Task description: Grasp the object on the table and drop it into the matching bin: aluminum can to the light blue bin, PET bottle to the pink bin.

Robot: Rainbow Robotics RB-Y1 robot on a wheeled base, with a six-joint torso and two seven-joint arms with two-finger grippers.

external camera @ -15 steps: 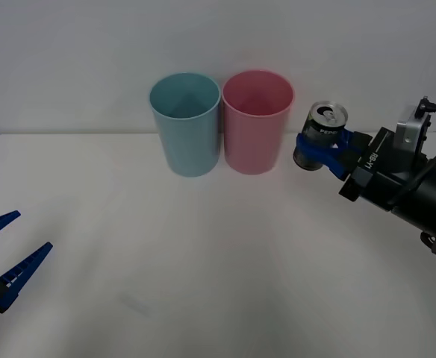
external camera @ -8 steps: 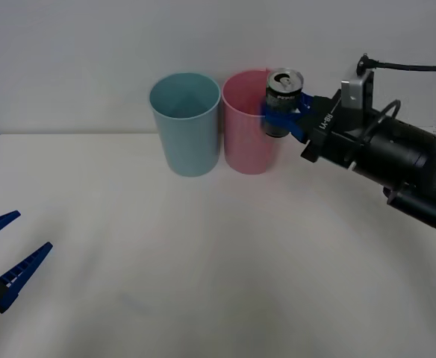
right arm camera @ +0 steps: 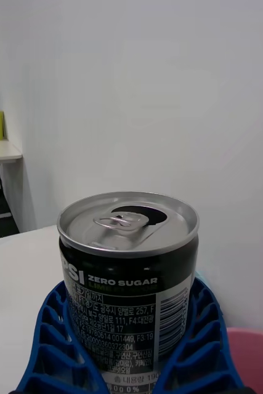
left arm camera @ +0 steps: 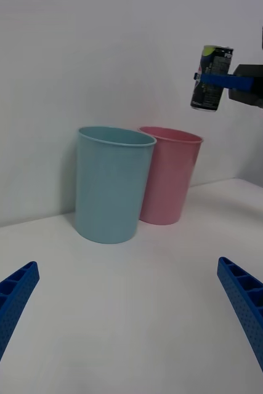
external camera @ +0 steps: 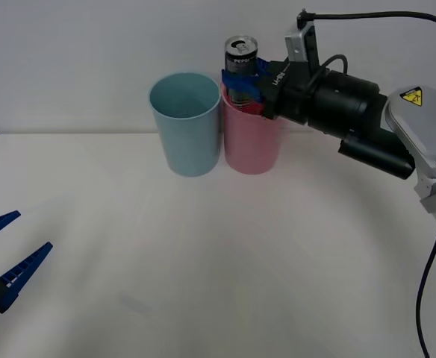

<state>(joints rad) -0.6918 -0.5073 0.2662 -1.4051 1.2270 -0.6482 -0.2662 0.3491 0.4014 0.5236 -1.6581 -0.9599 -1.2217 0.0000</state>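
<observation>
Aluminum can (external camera: 241,66): small, dark grey, silver pull-tab top with the mouth opened, white "ZERO SUGAR" lettering on its side. It is upright, off the table, clamped between the blue ribbed fingers (right arm camera: 196,345) of the right gripper (external camera: 245,80); in the front view it sits over the left part of the pink bin's rim, and in the left wrist view it hangs clear above the pink bin (no contact with either bin).

Pink bin (external camera: 252,138): tall tapered cup, upright at the far side of the table (external camera: 218,276).

Light blue bin (external camera: 186,123): same form, upright, just beside the pink one on its left, rims about touching.

Left gripper (external camera: 0,261): near the table's near left edge, fingers spread wide, holding nothing.
</observation>
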